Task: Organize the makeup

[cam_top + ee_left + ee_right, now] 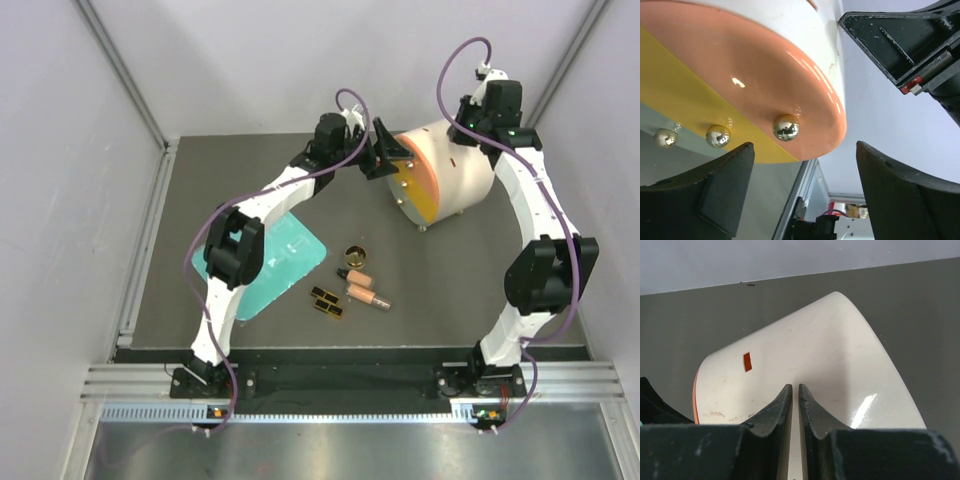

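My left claw hangs open, its two black fingers spread wide in front of the orange-and-yellow face of the white drum. The drum lies on its side at the far end of the dark table. Three round gold knobs stud that face, and one of them sits just above the gap between my fingers without touching them.

My right claw sits over the drum's curved white wall from the right side. Its fingers are drawn almost together, with only a thin slit between them and nothing visible in it. I cannot tell whether the tips touch the wall.

The makeup lies loose on the table, on the near side of the drum and well apart from both claws. The round gold-and-black compact is closest to the drum. Just nearer to me lie two peach-pink tubes, side by side, their long axes running across the table rather than toward the drum. The upper one's dark cap points away from the drum, the lower one's toward the drum's side. Small black palettes cluster beside them, set diagonally, between the tubes and a flat teal tray.
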Robot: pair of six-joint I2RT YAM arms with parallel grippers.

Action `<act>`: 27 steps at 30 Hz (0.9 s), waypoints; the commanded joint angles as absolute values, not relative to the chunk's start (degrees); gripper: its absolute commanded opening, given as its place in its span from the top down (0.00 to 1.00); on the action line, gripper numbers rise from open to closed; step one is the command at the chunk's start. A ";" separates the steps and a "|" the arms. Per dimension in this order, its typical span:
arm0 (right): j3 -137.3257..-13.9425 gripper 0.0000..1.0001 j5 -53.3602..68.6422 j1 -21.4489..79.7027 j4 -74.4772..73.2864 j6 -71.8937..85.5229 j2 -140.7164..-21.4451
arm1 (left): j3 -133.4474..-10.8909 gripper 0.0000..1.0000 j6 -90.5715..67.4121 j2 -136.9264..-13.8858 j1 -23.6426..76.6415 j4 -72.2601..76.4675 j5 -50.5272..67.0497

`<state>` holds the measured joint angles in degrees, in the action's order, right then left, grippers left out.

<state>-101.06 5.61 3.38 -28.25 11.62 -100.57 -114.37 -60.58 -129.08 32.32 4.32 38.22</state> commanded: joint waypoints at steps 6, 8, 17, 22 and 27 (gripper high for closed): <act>-101.87 0.89 7.03 4.13 -28.13 10.63 -99.85 | -109.77 0.24 -71.72 -131.13 31.90 23.55 40.61; -101.25 0.89 7.21 4.13 -28.13 10.63 -99.76 | -109.78 0.24 -71.98 -131.40 31.90 24.25 40.61; -98.62 0.87 7.82 4.22 -27.69 10.55 -98.70 | -110.13 0.38 -76.46 -134.55 31.90 30.58 41.74; -97.91 0.87 7.82 4.13 -27.51 10.37 -98.53 | -111.00 0.40 -76.29 -135.35 31.82 29.98 42.01; -97.65 0.86 7.56 4.13 -27.51 10.20 -98.61 | -111.44 0.44 -75.59 -135.53 31.90 29.44 41.75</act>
